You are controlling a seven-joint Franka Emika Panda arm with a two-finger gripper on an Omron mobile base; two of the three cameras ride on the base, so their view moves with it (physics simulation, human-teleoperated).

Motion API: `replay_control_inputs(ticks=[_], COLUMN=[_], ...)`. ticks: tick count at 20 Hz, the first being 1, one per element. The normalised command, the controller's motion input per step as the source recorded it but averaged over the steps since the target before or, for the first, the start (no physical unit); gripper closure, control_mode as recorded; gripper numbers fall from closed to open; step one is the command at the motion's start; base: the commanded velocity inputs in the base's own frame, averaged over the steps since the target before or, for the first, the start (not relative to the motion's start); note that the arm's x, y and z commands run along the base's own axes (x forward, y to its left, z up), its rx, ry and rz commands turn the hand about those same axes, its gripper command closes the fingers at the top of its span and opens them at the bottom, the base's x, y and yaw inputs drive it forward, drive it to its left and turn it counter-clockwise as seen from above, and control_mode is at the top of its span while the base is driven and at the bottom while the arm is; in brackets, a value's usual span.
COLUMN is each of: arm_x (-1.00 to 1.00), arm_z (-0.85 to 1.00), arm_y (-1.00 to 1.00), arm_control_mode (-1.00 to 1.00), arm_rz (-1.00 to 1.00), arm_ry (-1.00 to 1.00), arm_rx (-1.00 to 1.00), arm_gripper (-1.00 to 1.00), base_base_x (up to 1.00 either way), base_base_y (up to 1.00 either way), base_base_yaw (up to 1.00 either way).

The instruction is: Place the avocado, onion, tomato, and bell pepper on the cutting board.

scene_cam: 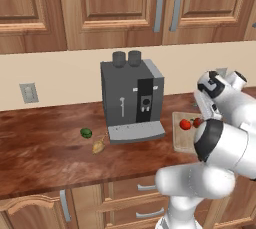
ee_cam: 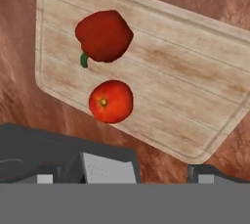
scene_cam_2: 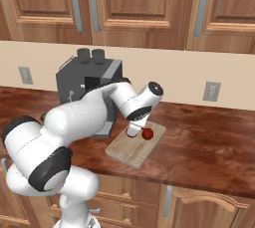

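Reading the left base view from its left edge, we first meet the avocado (scene_cam: 86,133), lying on the dark counter (scene_cam: 40,148) well to the left of the coffee machine (scene_cam: 132,100) and roughly midway between the counter's back wall and its front edge. Just right of it and nearer the front edge lies the onion (scene_cam: 98,147), close by the front left corner of the machine's drip tray. Both sit directly on the counter, so we judge these two are still to be moved.

Past the machine, toward the right end of the counter, we come to the cutting board (scene_cam: 181,140). On it rests the tomato (scene_cam: 185,124), and just right of it the bell pepper (scene_cam: 198,122), partly behind the arm. The hand view looks down on the board (ee_cam: 161,76) and confirms this: the bell pepper (ee_cam: 104,35) and the tomato (ee_cam: 111,101) lie side by side near one short edge, close but apart, with the rest of the board bare.

So we reckon the job is half done: two of four items are placed, with room left for the others.

The gripper (ee_cam: 122,169) hovers above the board's long edge near the tomato. Its jaws stand wide apart and we see nothing between them. In the right base view the hand sits over the board (scene_cam_2: 134,150), beside the tomato (scene_cam_2: 147,134). We judge that the avocado or the onion comes next.
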Motion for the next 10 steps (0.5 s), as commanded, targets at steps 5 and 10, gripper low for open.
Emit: replay_control_inputs(ticks=[5, 10], arm_x=[-0.45, -0.46], arm_z=[0.49, 0.44], arm_y=[0.0, 0.08], arm_control_mode=[-1.0, -1.0], arm_rz=[0.0, 0.0], arm_ry=[-0.15, -0.15], arm_rx=[0.02, 0.0], arm_gripper=[-1.0, -1.0], base_base_x=[0.0, 0.0], base_base_y=[0.0, 0.0], base_base_yaw=[0.0, 0.0])
